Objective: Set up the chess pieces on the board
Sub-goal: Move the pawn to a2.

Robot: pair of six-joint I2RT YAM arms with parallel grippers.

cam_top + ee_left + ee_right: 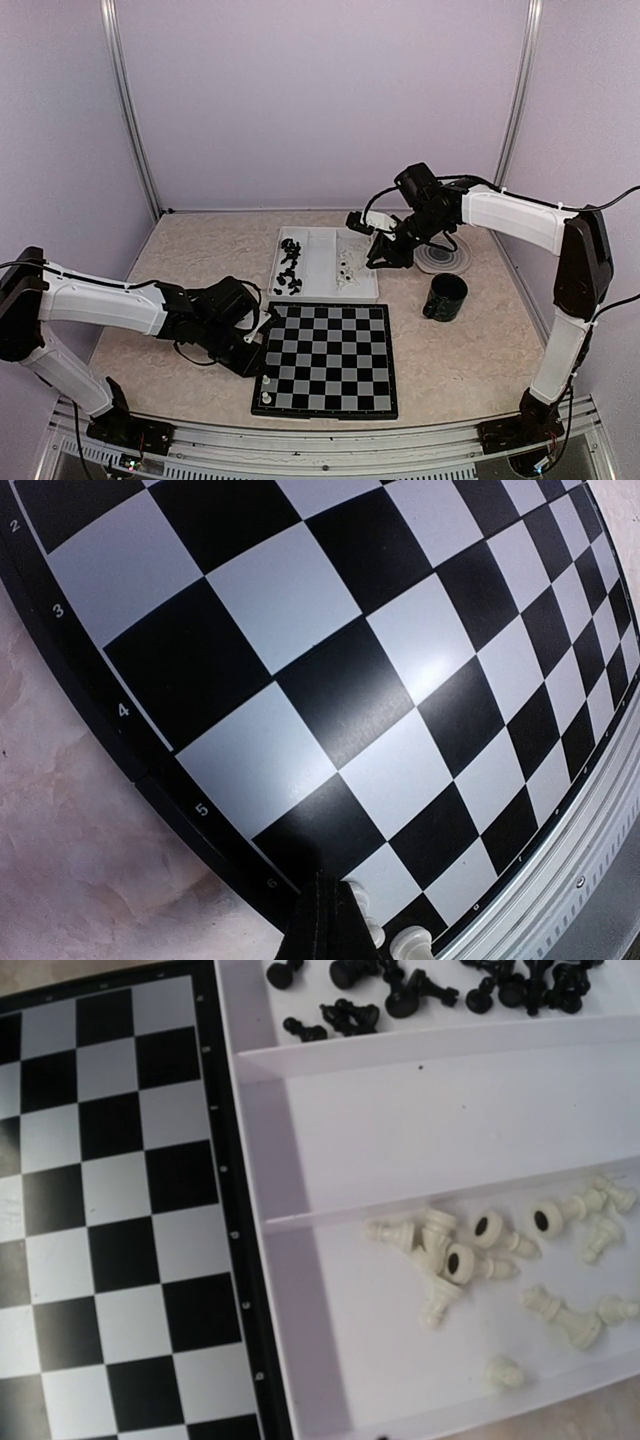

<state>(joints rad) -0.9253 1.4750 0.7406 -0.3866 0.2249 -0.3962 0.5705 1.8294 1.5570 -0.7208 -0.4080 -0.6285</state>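
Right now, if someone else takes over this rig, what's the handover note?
Left gripper: shut, nothing visibly held, low over the board near its left edge.
Right gripper: above the tray; can't tell whether it is open or shut.
Done: two white pieces stand at the board's near-left corner.
Left: the remaining white pieces lie in one end compartment of the tray, and the black pieces in the other. All of these have yet to go on the board.

Your left arm (100,298) and right arm (515,220) wear white shells between black joints, thin black cables looping at the wrists; your left gripper (322,920) is matte black.
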